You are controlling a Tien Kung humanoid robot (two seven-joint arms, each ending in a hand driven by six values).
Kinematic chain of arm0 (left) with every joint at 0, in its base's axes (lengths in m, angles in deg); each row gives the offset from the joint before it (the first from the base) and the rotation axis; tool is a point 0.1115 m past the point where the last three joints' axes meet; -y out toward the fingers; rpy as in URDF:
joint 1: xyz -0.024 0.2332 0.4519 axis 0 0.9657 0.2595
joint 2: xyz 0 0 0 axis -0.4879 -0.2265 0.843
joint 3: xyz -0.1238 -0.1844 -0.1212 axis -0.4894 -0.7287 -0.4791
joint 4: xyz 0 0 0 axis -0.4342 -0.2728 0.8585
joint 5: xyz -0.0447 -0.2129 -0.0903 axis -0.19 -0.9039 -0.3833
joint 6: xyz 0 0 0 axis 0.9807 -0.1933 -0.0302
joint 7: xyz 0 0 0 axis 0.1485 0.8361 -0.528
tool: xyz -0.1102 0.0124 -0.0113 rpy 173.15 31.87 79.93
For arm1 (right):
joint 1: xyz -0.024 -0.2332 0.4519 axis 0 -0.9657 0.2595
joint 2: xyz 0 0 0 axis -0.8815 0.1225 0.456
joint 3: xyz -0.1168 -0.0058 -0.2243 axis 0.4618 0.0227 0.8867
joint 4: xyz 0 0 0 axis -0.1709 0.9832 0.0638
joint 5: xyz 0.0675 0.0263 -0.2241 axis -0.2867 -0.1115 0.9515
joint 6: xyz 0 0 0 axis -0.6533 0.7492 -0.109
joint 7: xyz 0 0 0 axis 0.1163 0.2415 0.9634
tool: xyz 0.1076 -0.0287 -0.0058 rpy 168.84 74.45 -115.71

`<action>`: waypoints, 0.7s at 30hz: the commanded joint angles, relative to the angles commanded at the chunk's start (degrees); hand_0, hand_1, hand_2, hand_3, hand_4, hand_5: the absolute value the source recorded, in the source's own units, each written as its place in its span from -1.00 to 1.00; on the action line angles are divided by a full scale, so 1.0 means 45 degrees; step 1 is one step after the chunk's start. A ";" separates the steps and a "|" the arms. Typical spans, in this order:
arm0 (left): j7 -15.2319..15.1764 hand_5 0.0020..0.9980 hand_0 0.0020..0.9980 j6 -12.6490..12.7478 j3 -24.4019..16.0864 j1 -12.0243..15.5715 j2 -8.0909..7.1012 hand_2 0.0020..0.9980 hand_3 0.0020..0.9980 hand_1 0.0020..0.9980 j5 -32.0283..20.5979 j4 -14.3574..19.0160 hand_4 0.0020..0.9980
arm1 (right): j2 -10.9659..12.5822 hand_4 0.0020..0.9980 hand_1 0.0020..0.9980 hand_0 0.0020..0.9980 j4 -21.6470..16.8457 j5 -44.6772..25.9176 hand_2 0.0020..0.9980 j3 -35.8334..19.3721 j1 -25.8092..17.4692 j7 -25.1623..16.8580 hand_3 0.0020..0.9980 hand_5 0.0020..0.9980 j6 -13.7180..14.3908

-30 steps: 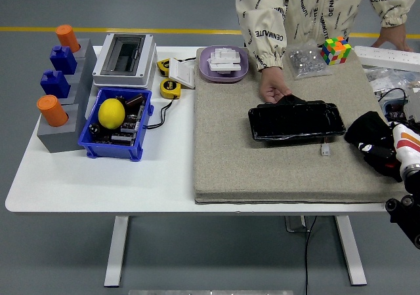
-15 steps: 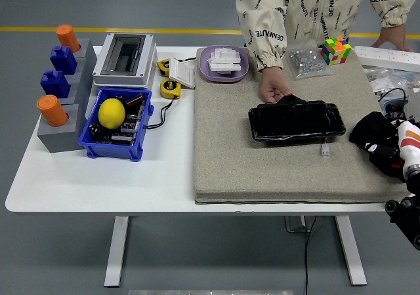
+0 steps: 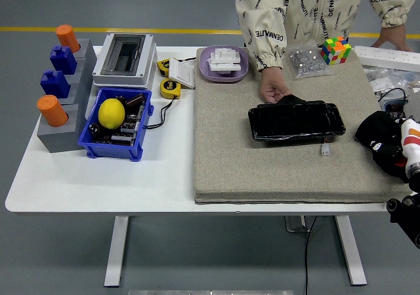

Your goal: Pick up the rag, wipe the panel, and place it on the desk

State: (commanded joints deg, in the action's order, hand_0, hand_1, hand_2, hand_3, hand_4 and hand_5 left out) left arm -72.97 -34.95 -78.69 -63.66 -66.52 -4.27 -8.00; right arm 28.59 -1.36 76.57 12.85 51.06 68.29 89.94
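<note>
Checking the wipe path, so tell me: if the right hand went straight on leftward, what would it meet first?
Probably the black panel. The right hand, bunched around the dark rag, sits at the mat's right edge; only bare mat and a small white connector lie between, though depth is uncertain.

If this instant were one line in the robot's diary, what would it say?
right hand: at mat's right edge on black rag, grip unclear | panel: on mat, steadied by person's hand | left arm: unseen

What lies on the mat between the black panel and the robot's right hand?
In the head view, only bare mat separates the panel from the right hand, with a small white connector near the panel.
</note>
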 joint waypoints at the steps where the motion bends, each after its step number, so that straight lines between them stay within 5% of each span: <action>1: 0.0000 -0.12 0.22 0.0000 -0.0011 -0.0001 -0.0001 0.31 0.12 0.28 0.0010 0.0001 0.26 | 0.0013 0.84 -0.15 -0.40 -0.0043 -0.0008 -0.10 -0.0006 0.0011 0.0007 -0.03 -0.78 0.0005; 21: -0.0002 -0.12 0.22 0.0014 -0.0155 -0.0066 -0.0040 0.31 0.12 0.28 0.0107 0.0018 0.25 | 0.0112 0.83 -0.15 -0.40 -0.1945 0.0253 -0.10 0.0412 0.0586 0.0529 -0.03 -0.78 0.0179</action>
State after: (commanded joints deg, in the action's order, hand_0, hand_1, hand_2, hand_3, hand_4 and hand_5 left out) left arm -72.98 -34.88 -79.39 -63.96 -66.70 -3.79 -7.92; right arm 29.09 -10.11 77.71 14.71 53.69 70.67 90.75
